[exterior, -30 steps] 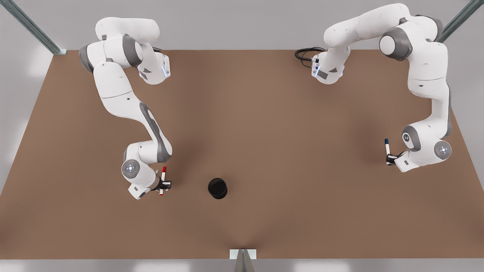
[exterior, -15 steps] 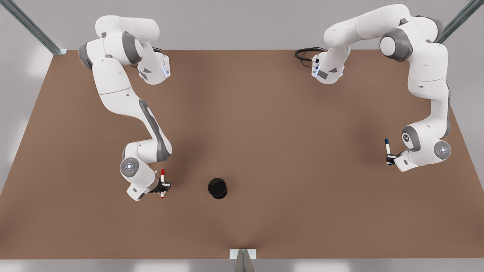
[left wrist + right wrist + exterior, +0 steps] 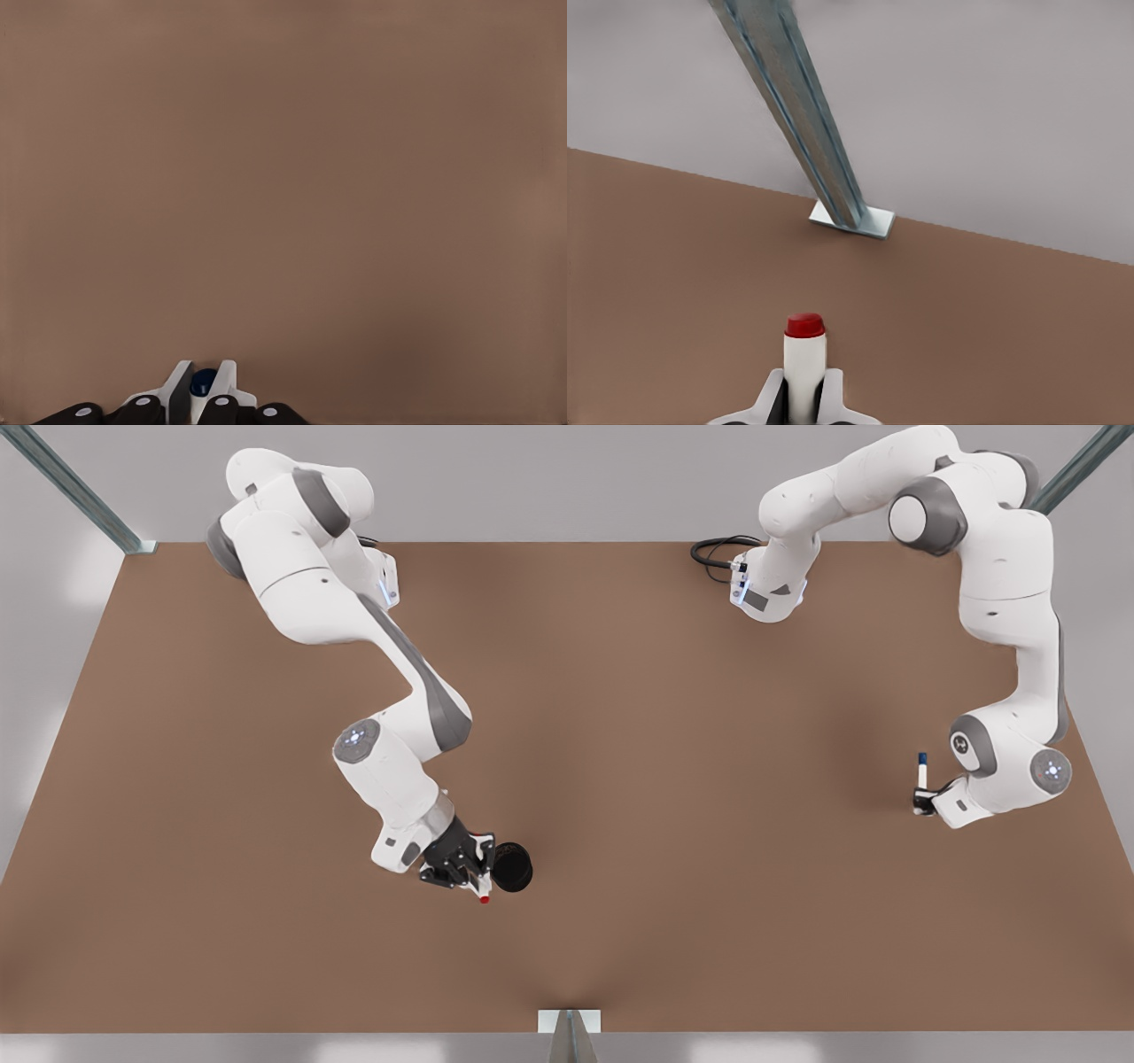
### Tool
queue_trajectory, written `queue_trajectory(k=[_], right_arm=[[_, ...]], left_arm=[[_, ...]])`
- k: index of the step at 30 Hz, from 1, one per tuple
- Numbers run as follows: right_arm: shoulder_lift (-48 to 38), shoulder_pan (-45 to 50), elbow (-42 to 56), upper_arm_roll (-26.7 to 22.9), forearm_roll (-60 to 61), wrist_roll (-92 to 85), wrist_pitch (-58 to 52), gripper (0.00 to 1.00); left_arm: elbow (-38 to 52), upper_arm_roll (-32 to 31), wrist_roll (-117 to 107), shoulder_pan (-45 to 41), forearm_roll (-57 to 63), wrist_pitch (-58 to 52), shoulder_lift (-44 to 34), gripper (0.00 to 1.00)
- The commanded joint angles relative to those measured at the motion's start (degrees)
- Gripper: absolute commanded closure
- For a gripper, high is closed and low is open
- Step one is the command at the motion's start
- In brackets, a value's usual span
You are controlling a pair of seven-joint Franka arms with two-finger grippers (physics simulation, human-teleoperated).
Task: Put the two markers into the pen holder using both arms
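Observation:
The red-capped marker (image 3: 484, 893) (image 3: 804, 354) is clamped in my right gripper (image 3: 477, 875) (image 3: 804, 405), on the front view's left. The gripper sits right beside the black pen holder (image 3: 514, 867), and the marker's tail end points toward the table's front edge. On the front view's right, my left gripper (image 3: 921, 804) (image 3: 203, 405) is shut on the blue-capped marker (image 3: 922, 772) (image 3: 203, 383), which stands cap-up far from the holder. The brown table (image 3: 673, 717) lies under both.
A metal post on a plate (image 3: 569, 1026) (image 3: 833, 177) stands at the middle of the table's front edge. A black cable (image 3: 713, 553) coils by the arm base at the back. Slanted frame bars cross the back corners.
My right arm has swung toward the front view's right, up to the pen holder, and kept the red marker's tail end toward the front edge. The left arm has shifted slightly with the blue marker.

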Motion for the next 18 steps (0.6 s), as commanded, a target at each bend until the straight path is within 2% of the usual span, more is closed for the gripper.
queue_trajectory(k=[1,2,4,7,11,14,18], right_arm=[[2.9,1.3,2.3,0.0,-1.0,-0.3,13.7,0.79],[5.2,2.6,4.5,-0.7,-1.3,-2.6,16.7,0.79],[10.1,4.2,12.3,-0.7,-1.3,-2.6,16.8,0.79],[12.4,4.5,10.5,-0.7,-1.3,-4.9,25.1,0.79],[11.5,4.3,0.0,-0.7,-1.1,-7.2,36.1,0.79],[9.6,3.8,-5.9,-0.7,-1.1,-7.2,40.7,0.79],[5.8,3.1,-14.3,-0.7,-1.1,-7.1,45.8,0.79]], left_arm=[[1.0,-1.4,4.9,0.1,-6.0,-5.9,-2.1,0.79],[3.7,-1.4,7.6,-0.1,-10.4,-10.2,-3.0,0.79],[8.1,-2.8,7.7,-0.6,-11.4,-16.3,-4.0,0.79],[13.0,-4.3,7.4,-0.6,-11.5,-22.3,-4.2,0.79],[14.9,-5.3,8.0,-0.6,-11.5,-27.2,-5.0,0.79],[16.4,-5.3,9.6,-0.7,-15.5,-33.3,-5.0,0.79],[16.5,-5.7,9.5,-0.7,-16.0,-34.2,-5.1,0.79]])
